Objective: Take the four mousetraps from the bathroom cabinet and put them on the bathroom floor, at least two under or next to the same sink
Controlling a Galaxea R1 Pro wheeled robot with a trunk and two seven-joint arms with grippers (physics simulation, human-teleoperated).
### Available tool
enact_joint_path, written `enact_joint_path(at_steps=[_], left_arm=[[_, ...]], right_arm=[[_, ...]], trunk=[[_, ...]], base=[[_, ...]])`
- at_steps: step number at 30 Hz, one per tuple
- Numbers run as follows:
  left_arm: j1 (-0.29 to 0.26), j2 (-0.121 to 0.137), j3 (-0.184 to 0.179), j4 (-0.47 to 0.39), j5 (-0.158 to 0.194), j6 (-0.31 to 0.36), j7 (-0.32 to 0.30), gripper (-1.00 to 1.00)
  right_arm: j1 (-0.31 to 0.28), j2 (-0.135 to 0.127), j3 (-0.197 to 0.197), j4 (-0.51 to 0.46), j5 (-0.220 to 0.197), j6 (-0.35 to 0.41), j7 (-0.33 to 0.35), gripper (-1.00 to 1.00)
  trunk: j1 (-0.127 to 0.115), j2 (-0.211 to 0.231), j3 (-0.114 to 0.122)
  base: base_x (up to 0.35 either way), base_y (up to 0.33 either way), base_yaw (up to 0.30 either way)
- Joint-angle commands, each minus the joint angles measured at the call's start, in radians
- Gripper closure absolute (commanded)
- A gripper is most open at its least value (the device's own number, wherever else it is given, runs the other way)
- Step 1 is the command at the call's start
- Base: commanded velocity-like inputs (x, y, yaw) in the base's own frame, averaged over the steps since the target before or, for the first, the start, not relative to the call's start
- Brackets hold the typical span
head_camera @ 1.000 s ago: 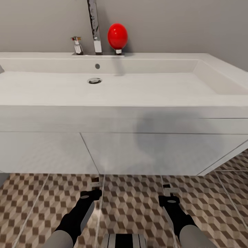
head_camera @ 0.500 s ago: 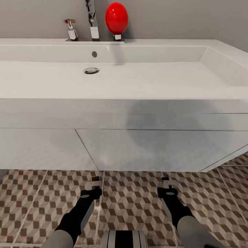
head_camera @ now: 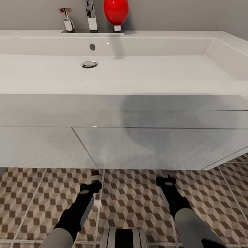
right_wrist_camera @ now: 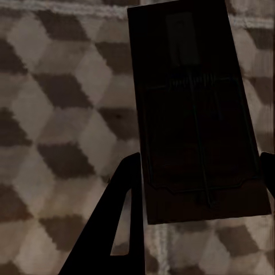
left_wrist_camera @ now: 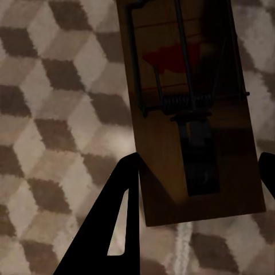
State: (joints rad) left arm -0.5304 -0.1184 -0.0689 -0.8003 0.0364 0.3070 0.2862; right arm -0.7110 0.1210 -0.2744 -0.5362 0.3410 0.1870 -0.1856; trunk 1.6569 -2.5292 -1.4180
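Two mousetraps show, one in each gripper. In the left wrist view a brown mousetrap point(left_wrist_camera: 172, 86) with a red patch and a wire spring sits between the fingers of my left gripper point(left_wrist_camera: 200, 160), over the cube-patterned bathroom floor point(left_wrist_camera: 51, 114). A darker, shadowed mousetrap point(right_wrist_camera: 183, 86) is gripped the same way by my right gripper point(right_wrist_camera: 200, 160). From the head view, the left gripper point(head_camera: 92, 186) and the right gripper point(head_camera: 166, 179) hang low over the floor point(head_camera: 131, 199), at the foot of the white sink point(head_camera: 137, 82) vanity. The left trap's tip point(head_camera: 95, 175) pokes ahead.
The vanity front point(head_camera: 148, 148) stands right ahead of both grippers, its lower edge just above the tiles. A chrome tap point(head_camera: 90, 15) and a red egg-shaped object point(head_camera: 116, 12) sit on the sink's back ledge. A grey wall rises behind.
The head view has drawn nearer to the sink, which has slid up the picture. Both grippers, the right one more, have reached forward toward the foot of the vanity with their traps.
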Motion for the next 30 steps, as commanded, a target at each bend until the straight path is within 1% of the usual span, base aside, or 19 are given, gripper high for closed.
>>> enact_joint_path(at_steps=[1, 7, 11, 19, 30], left_arm=[[0.000, 0.001, -0.003, -0.003, 0.002, 0.005, 0.007, 1.00], [0.000, 0.001, -0.003, -0.012, 0.001, 0.004, 0.007, 1.00], [0.000, 0.000, -0.003, -0.034, 0.001, 0.005, 0.007, 1.00], [0.001, -0.007, -0.004, -0.047, 0.000, 0.006, 0.007, 1.00], [0.001, -0.035, -0.009, -0.048, -0.001, 0.006, 0.007, 1.00]], right_arm=[[0.000, 0.001, -0.005, -0.009, 0.009, 0.007, 0.002, 1.00], [-0.001, 0.002, -0.006, -0.019, 0.006, 0.015, 0.004, 1.00], [-0.001, 0.001, -0.005, -0.020, 0.005, 0.016, 0.004, 1.00], [-0.001, 0.002, -0.003, -0.019, 0.004, 0.015, 0.002, 1.00], [-0.001, 0.001, -0.004, -0.013, 0.004, 0.005, 0.000, 1.00]], trunk=[[0.000, 0.000, -0.001], [0.000, 0.000, -0.001], [0.000, 0.000, -0.001], [0.000, 0.000, -0.001], [0.000, 0.000, -0.001]], base=[[0.000, 0.000, 0.000], [0.000, 0.000, 0.000], [0.000, 0.000, 0.000], [0.000, 0.000, 0.000], [0.000, 0.000, 0.000]])
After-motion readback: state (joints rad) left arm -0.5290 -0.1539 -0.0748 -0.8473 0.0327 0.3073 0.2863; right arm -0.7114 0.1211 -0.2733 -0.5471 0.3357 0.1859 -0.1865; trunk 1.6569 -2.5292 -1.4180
